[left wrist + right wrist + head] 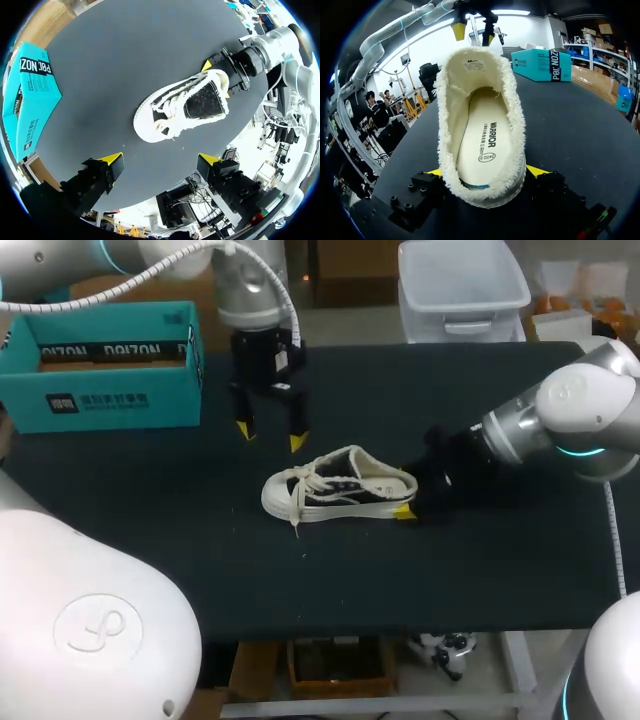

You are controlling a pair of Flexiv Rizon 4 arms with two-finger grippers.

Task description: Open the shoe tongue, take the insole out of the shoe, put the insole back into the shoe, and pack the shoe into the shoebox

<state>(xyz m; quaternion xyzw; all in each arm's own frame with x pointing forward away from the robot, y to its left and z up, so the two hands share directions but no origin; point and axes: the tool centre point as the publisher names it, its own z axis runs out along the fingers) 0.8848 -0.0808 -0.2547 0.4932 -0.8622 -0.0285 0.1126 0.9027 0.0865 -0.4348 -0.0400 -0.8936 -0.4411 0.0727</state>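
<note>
Dark table [150, 540] spanning the head view, one surface, bare along its near edge. Just past that bare strip, at the middle of the frame, one shoe [335, 490]: white sole, black side panel, fleecy cream lining, lying on its sole with the toe toward frame left and the heel toward frame right. One loose white lace end [297, 520] trailing from the front toward the near edge. Inside, one pale insole [485, 145], lying flat in the shoe, seen in full from the right wrist camera through the wide opening.

At the heel, right gripper [486, 172], low on the table, arm entering from the frame's right; two yellow tips, one on each side of the heel and pressed against it, clamped on the shoe.

Farther back, a little left of centre, left gripper [270, 435], pointing straight down behind the toe end, apart from the shoe, two yellow tips spread wide with nothing between them.

Farthest, at the upper left of the frame, one teal shoebox [110, 390], standing open on the table's far edge, well apart from the shoe.
</note>
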